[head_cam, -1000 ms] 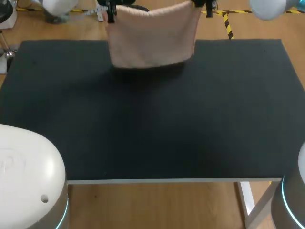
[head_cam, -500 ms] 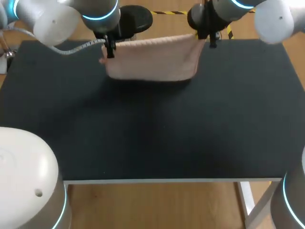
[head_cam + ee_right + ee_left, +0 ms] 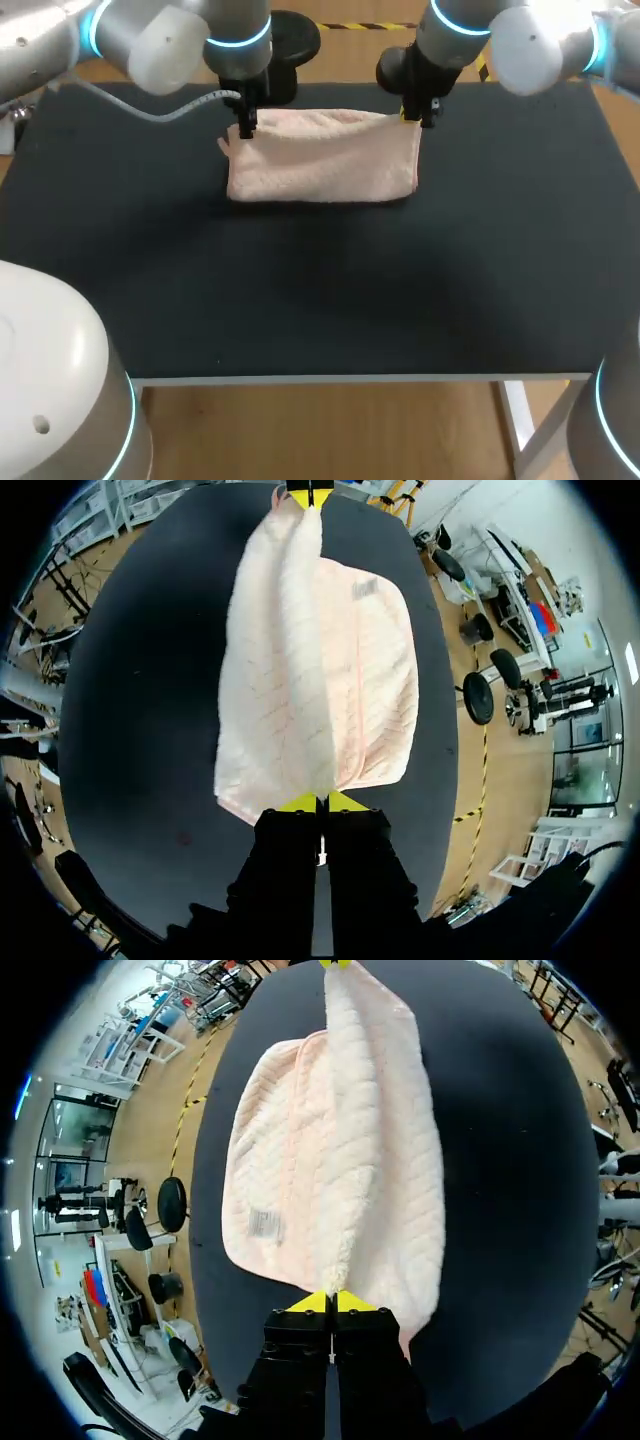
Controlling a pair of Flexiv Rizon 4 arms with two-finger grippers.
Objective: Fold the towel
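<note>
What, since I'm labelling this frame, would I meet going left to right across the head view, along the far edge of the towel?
left end effector → towel → right end effector

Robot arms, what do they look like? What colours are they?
Both the left arm and right arm are chunky, rounded and silvery white, with glowing blue rings at the joints. A grey cable loops off the left arm. The left gripper and right gripper are black with yellow tips.
</note>
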